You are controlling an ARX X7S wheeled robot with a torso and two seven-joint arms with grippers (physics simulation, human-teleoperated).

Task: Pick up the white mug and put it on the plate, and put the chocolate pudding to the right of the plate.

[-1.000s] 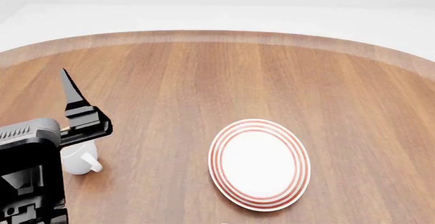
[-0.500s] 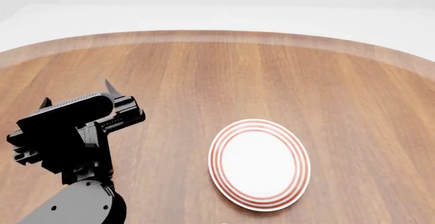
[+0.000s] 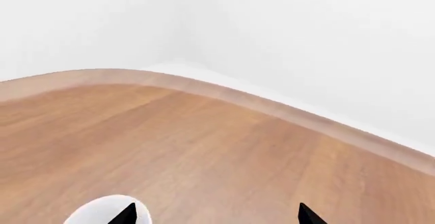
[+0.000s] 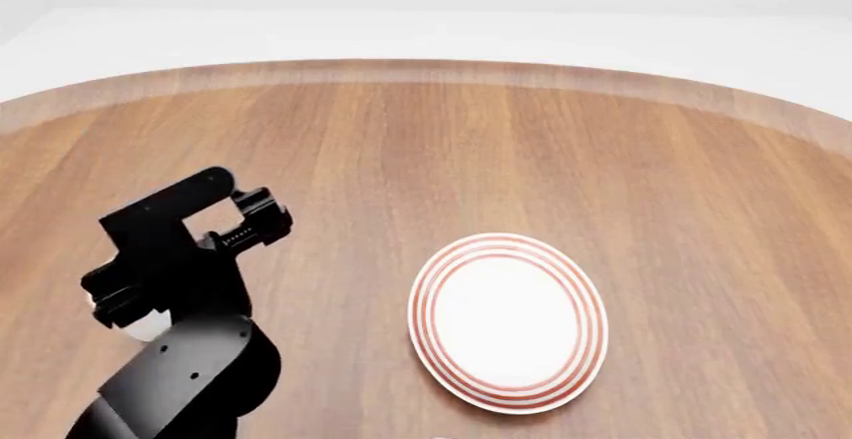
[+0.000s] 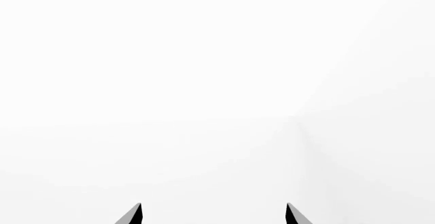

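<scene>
Left fingers (image 3: 128, 215) apart, only the two dark tips showing in the left wrist view, with bare wood of the bench (image 4: 440, 160) between them and nothing clamped. Spread that wide, most likely, to take in the body of the white mug (image 4: 134, 327) rather than its handle. Right fingers (image 5: 136, 215) likewise apart and empty, pointed at blank white, absent from the head view and probably parked out of the way until needed for the carton. In the head view, just a pale sliver of the white mug to be seen, standing on the bench at the near left and mostly hidden under the dark left arm (image 4: 187, 289), which hangs over it. In the left wrist view, a rounded white edge touching or just beside one fingertip, not between the two; probably the mug, though too little showing to be sure. Judged from that: mug off to one side of the opening, not yet centred, so no closing before shifting sideways and lowering. Plate (image 4: 508, 322) bare, red-ringed, near the middle of the bench and well apart from the mug, to its right. No chocolate pudding anywhere in these views; impossible to say where it lies. Neither half of the task done so far.
</scene>
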